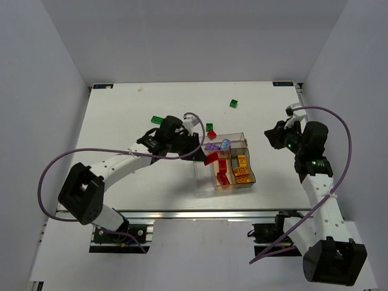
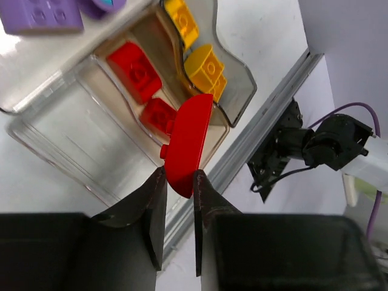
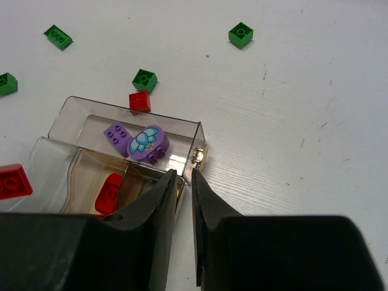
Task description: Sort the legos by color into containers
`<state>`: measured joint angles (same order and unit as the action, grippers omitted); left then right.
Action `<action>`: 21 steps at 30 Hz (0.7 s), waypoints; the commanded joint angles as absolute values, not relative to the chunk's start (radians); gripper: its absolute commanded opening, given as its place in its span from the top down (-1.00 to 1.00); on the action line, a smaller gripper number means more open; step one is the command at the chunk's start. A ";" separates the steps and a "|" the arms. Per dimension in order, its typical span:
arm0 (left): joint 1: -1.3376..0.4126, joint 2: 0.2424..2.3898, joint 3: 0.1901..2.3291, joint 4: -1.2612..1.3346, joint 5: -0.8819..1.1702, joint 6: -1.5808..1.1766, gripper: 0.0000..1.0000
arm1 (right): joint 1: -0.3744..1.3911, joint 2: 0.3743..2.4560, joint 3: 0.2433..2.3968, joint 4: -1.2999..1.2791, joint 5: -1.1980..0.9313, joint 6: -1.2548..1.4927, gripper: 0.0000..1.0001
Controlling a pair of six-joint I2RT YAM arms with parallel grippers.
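**Left gripper** (image 2: 177, 179): jaws narrow, pinching the lower tip of a red curved piece (image 2: 189, 144). The piece is smooth, glossy and arched, with two side studs showing. It hangs over the tray (image 2: 54, 151), which has clear, thin walls and rounded corners.

**Right gripper** (image 3: 180, 179): fingers drawn almost together with nothing between them. From above I see it well apart from the tray, on its right side.

**Tray contents:**
- Smoky compartment: yellow-orange bricks (image 2: 203, 66).
- Amber compartment: two red bricks (image 2: 134, 71).
- Wide clear compartment: a flat lilac plate (image 3: 115, 134) touching a lilac rounded piece (image 3: 147, 142) with a teal bow print.

**Loose on the white table** (image 1: 121, 103):
- One red brick (image 3: 139, 102) just beside the tray's far wall.
- A green brick (image 3: 144, 80) near that red brick.
- Further green bricks (image 3: 240, 34) scattered behind, with open surface around them.

**Obscured:**
- My own fingers block the tray's near half in the right wrist view.
- One green piece is cut off at that view's left edge.
- I cannot tell whether the curved piece touches the tray rim.
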<state>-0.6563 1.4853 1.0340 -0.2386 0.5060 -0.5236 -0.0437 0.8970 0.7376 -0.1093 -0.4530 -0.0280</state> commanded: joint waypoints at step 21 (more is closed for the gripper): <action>-0.867 1.634 1.163 -0.241 0.178 -0.738 -0.06 | -0.101 0.882 0.729 -0.084 -0.491 -0.009 0.56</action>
<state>-0.8520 1.6554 1.1145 -0.2234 0.2337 -0.7486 -0.0914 0.8963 0.7364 -0.1093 -0.4694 -0.0208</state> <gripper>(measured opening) 0.517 0.219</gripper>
